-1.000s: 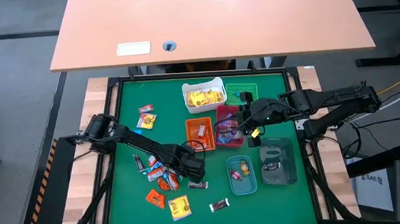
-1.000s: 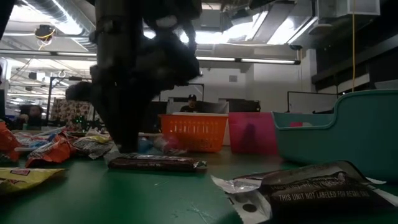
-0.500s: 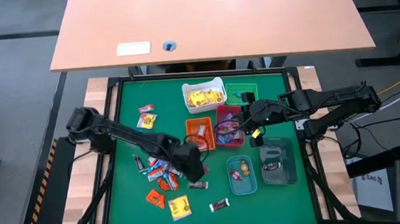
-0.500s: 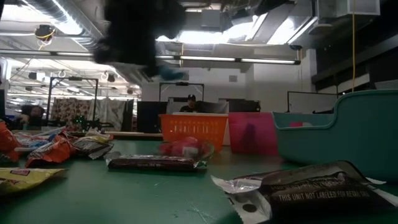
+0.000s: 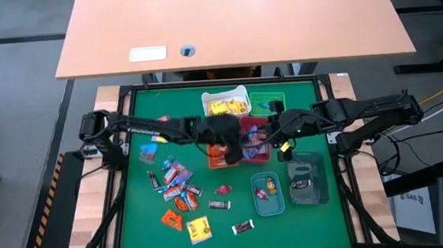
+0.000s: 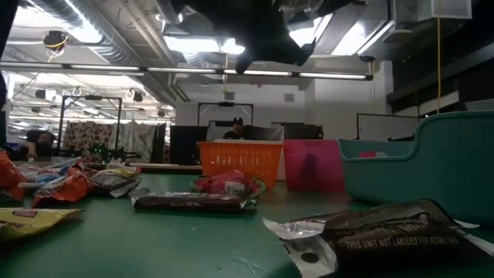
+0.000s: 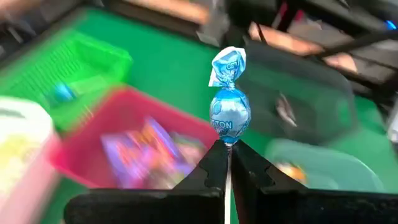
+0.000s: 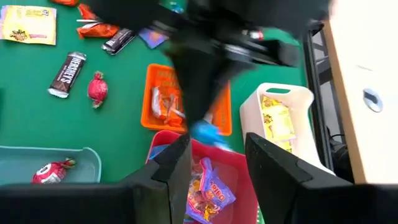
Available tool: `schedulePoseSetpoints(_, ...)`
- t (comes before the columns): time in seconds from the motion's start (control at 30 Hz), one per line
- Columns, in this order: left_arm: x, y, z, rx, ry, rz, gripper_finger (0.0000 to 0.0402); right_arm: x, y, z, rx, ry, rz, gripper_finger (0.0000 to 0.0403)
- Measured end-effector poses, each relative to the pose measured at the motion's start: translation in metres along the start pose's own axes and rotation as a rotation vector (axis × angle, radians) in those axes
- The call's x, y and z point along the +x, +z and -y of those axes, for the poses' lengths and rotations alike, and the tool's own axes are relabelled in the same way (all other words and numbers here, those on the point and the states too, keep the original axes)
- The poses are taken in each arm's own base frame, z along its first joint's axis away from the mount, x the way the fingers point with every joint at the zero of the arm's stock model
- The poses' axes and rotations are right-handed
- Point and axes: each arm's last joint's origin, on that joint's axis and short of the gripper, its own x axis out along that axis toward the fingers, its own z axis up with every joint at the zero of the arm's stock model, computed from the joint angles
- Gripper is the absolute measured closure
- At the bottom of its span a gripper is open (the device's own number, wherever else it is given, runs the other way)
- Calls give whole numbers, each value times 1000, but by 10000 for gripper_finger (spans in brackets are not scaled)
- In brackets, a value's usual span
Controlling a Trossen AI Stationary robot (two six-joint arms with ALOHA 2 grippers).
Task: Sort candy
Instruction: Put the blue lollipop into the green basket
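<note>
My left gripper (image 5: 241,141) hangs over the red bin (image 5: 255,147), shut on a blue lollipop. The right wrist view shows the same candy (image 8: 204,132) below the dark left fingers. My right gripper (image 8: 217,168) stands open just right of the red bin, nothing between its fingers. Loose candy (image 5: 175,185) lies on the green mat at the near left. It includes a red sweet (image 5: 223,189), a dark bar (image 5: 219,206) and a yellow pack (image 5: 199,229). My left gripper pinches the blue candy's thin white stick between the free ends of its two fingers. The fingers come from the table's left, slanting down. The candy sticks out beyond the fingertips in line with them, lifted clear above the red bin.
A white bin (image 5: 226,105) with yellow packs and a green bin (image 5: 267,103) stand at the far side. An orange bin (image 5: 222,149) stands left of the red one. A teal bin (image 5: 267,196) and a clear bin (image 5: 307,180) stand near right. The two grippers are close together.
My left gripper has risen from the loose candy at the near left and swung toward the table's far right, to above the red bin. It rolled its wrist on the way and carried the blue candy clear of the mat. The red sweet stays on the mat.
</note>
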Motion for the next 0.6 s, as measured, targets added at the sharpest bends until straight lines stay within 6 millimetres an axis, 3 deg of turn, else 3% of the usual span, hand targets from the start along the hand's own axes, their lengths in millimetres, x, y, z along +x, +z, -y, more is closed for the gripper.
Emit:
schedulePoseSetpoints(0.13,9,21,-26,72,26,186,401,-9,0,4,8,-67,20,253)
schedulePoseSetpoints(0.3,34,33,-56,148,47,417,401,-18,0,9,15,-171,44,253)
schedulePoseSetpoints(0.43,56,28,-82,174,90,546,402,-20,0,10,1,-193,45,253)
schedulePoseSetpoints(0.6,85,7,-110,162,130,603,402,-20,0,11,0,-200,42,253)
